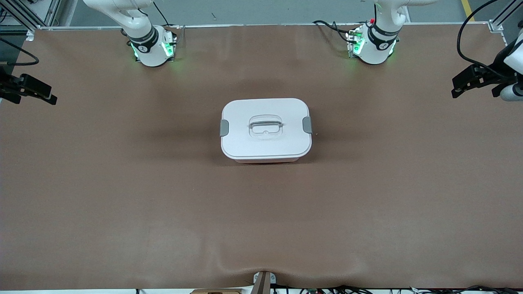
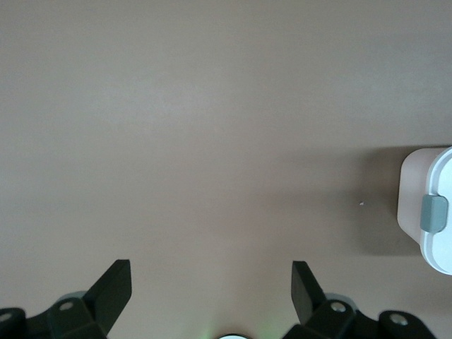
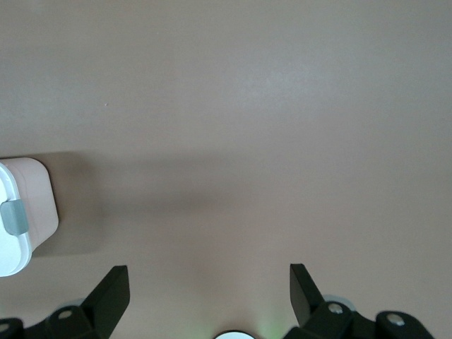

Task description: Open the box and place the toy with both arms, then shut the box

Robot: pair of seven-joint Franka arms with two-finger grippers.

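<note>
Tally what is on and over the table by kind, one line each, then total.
Box, lid shut: 1
Grey latches: 2
Open grippers, left gripper and right gripper, each over its own table end: 2
Toy: 0 in view
Total: 5

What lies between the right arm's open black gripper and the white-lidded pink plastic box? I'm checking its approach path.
Nothing: the front view shows only bare brown table between the right gripper and the box.

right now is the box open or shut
Shut: the white lid sits flat on the box, with both grey latches down at its ends.
</note>
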